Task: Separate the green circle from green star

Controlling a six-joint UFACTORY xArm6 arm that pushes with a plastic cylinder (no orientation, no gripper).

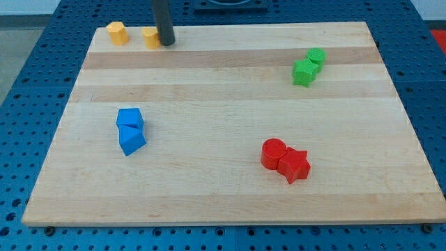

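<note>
The green circle (pixel 317 56) and the green star (pixel 304 72) touch each other near the view's top right, the circle above and right of the star. My tip (pixel 167 42) is at the view's top left, right beside a yellow block (pixel 151 37), far to the left of both green blocks.
A second yellow block (pixel 117 33) sits left of the first one. Two blue blocks (pixel 130 130) touch at the view's left. A red circle (pixel 274 153) and a red star (pixel 295 165) touch at the lower right. All lie on a wooden board (pixel 223 188).
</note>
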